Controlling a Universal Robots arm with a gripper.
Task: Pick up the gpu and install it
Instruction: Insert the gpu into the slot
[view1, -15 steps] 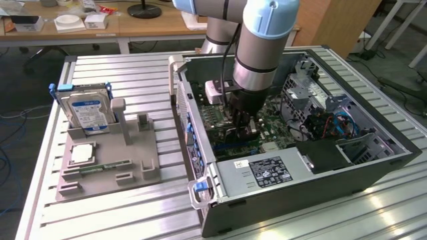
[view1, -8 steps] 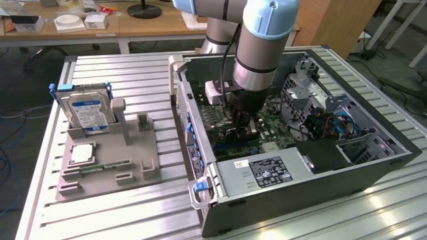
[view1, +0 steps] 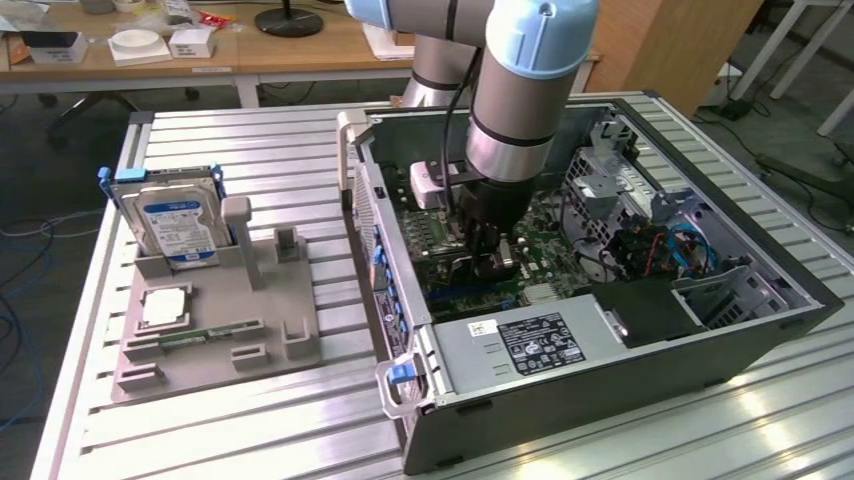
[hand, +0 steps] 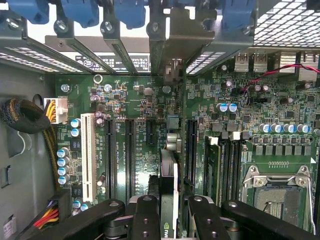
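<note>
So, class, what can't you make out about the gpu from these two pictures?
1. Exterior view: most of the gpu, hidden behind the gripper and arm.
2. Wrist view: the card's faces, seen edge-on; the slot beneath it, covered by the card.
3. Either view: whether it is seated.

Item: gpu (hand: 169, 182), seen edge-on; thin card with a green board edge and a grey cooler face.
Pose: stood upright on its long edge, set parallel to the long black slots (hand: 129, 155).
Position: low over the motherboard (hand: 135, 100), silver bracket end turned toward the case's rear wall.
Hold: clamped between the fingers of the gripper (hand: 170, 222).
Seating: cannot be told.
</note>
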